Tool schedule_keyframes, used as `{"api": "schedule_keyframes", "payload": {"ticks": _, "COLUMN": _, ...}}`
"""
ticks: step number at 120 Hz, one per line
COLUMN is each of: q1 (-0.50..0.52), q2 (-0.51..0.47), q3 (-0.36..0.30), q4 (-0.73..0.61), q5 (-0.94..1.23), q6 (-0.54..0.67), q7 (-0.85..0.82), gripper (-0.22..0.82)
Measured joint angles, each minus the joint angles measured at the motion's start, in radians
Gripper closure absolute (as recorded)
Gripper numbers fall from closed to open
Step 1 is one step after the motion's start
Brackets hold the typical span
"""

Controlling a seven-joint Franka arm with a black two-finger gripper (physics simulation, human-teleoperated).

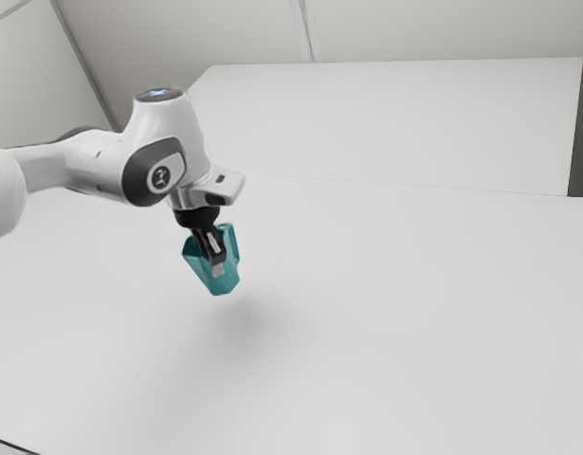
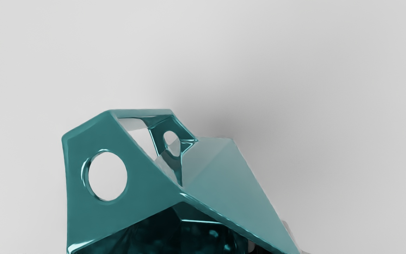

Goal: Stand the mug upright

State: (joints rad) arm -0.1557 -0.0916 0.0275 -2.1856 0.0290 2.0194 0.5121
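Mug point(image 1: 225, 273), teal, faceted: being held aloft over the white table point(image 1: 395, 313), between eight and nine o'clock from the exterior view's centre. Its narrow end is being pointed toward roughly six o'clock. Gripper point(image 1: 214, 256), black, two-fingered: the mug is being grasped by it. Shadow point(image 1: 242, 318), soft: being cast on the table, between five and six o'clock from the mug. Round holes point(image 2: 108, 176): being displayed in the mug's angular body in the wrist view.
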Motion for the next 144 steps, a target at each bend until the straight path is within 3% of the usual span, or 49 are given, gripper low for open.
{"api": "schedule_keyframes", "payload": {"ticks": 78, "q1": 0.001, "q2": 0.071, "q3": 0.000, "q4": -0.060, "q5": 0.098, "q6": 0.208, "q7": -0.167, "gripper": 0.78}}
{"api": "schedule_keyframes", "payload": {"ticks": 144, "q1": 0.003, "q2": 0.137, "q3": 0.001, "q4": -0.061, "q5": 0.101, "q6": 0.271, "q7": -0.220, "gripper": 0.78}}
